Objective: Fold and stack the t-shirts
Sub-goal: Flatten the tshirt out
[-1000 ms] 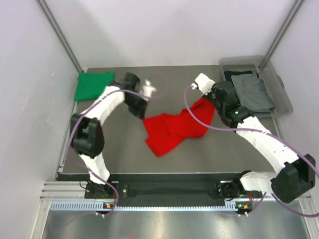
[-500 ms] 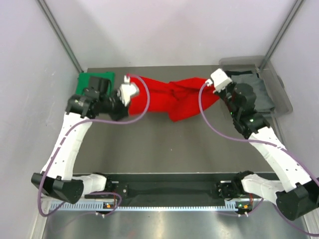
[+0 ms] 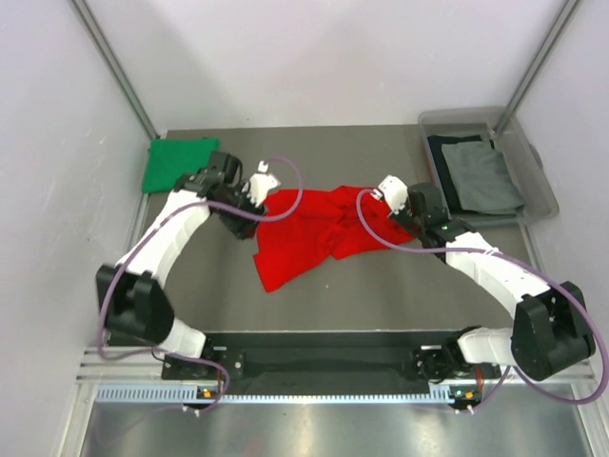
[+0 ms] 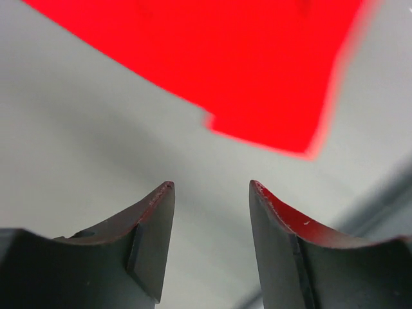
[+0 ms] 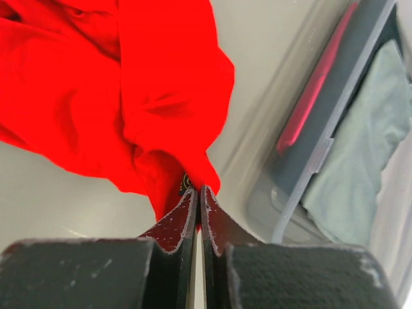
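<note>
A: Pinching the red t-shirt [image 3: 304, 238] at its right end, is it, that right claw [image 5: 196, 191]?
B: Yes, pressed together on a fold of it. The shirt lies crumpled mid-counter [image 3: 381, 286], nearer the far edge.
A: And the left claw [image 4: 211, 187]?
B: Spread, over bare counter just beside the shirt's left end.
A: The others?
B: The green t-shirt [image 3: 174, 162] sits folded at the far left corner. The grey t-shirt [image 3: 483, 176] lies on a dark one [image 3: 445, 144] in the bin [image 3: 535, 179] at the far right corner.
</note>
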`<action>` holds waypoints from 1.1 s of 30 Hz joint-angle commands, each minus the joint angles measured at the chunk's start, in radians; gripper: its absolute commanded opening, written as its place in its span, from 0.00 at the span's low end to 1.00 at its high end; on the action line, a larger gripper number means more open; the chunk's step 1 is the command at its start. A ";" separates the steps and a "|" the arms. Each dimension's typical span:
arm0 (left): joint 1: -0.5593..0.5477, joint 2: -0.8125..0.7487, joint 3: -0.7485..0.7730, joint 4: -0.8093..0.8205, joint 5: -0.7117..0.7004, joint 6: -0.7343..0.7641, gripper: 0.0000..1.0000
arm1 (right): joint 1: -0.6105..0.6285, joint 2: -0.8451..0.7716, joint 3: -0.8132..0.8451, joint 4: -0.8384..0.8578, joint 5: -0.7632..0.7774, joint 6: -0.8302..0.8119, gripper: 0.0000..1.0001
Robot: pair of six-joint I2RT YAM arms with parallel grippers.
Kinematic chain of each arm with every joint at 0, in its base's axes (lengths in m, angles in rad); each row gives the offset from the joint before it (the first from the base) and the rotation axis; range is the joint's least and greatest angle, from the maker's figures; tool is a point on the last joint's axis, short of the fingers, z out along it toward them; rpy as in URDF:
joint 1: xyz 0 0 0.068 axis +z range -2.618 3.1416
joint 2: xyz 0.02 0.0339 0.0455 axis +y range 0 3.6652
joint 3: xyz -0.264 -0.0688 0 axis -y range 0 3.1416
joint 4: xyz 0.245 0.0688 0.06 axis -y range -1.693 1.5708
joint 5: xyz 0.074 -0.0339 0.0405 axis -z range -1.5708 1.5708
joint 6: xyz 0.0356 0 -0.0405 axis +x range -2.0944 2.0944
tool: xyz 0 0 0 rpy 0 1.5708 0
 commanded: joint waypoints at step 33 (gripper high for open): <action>0.002 0.436 -0.001 -0.020 0.146 -0.008 0.00 | -0.012 -0.057 -0.012 0.043 -0.043 0.075 0.00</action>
